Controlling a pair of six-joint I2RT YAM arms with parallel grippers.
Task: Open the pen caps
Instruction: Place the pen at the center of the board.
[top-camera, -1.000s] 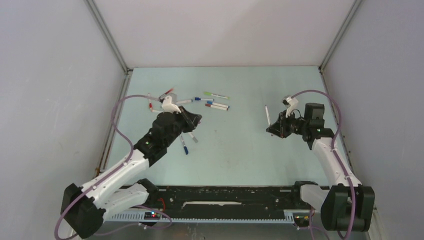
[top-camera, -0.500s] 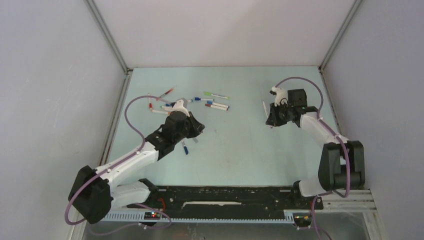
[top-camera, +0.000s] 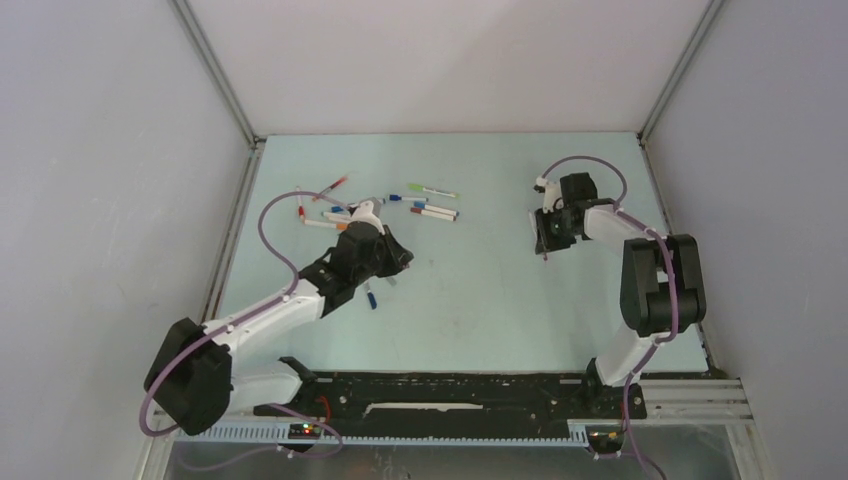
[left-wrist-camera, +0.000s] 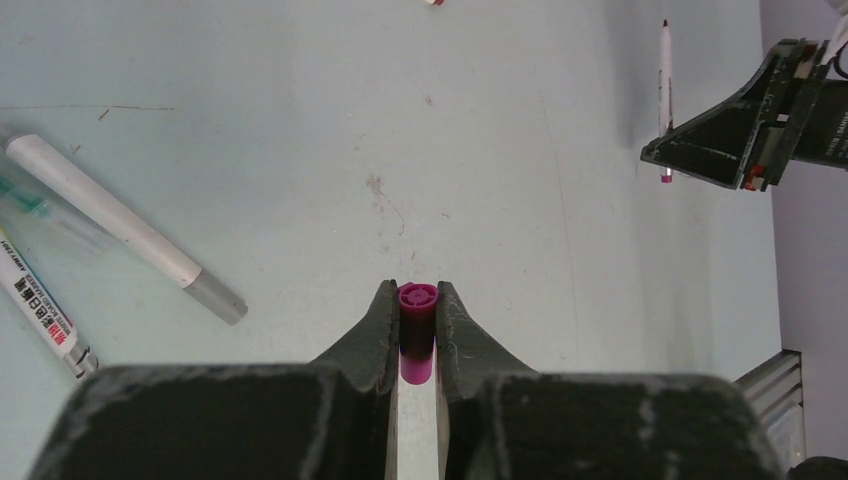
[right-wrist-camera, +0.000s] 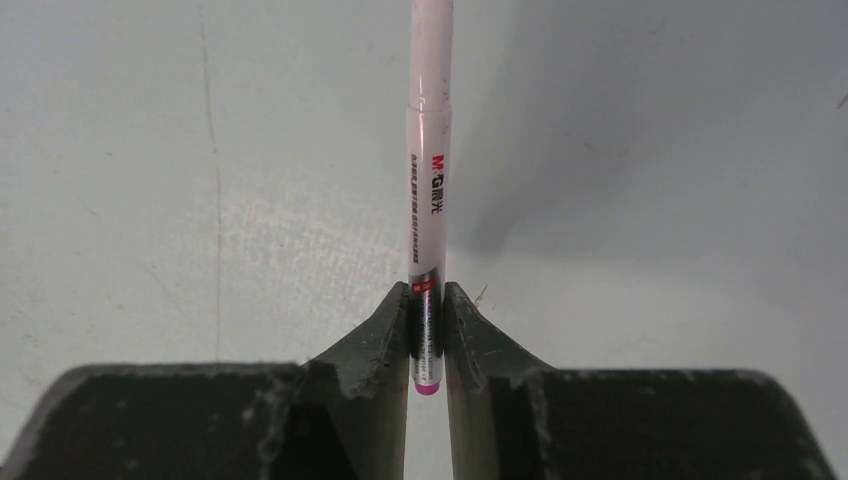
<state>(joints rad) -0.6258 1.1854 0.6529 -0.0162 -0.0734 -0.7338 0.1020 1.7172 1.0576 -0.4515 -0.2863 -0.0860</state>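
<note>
My right arm had drawn farther back. The right jaws were clamped on the pen (right-wrist-camera: 428, 180), its barrel pointing straight out. The left jaws were clamped on the magenta cap (left-wrist-camera: 417, 330), nearly shut.

Left pincer (left-wrist-camera: 415, 296) clamped, arm stretched forward; right pincer (right-wrist-camera: 426, 293) clamped, arm bent at elbow.

The top view is lit evenly from above; the bench (top-camera: 480, 290) is rendered a flat pale green, and only faint shadows are seen on it. In the right wrist view a broad soft shadow is cast at the upper right of the frame beside the pen (right-wrist-camera: 428, 200), whose print is sharply resolved. In the left wrist view the pen cap (left-wrist-camera: 417, 330) is shown saturated and crisp; the left gripper (left-wrist-camera: 416, 288) is underexposed, almost black.
</note>
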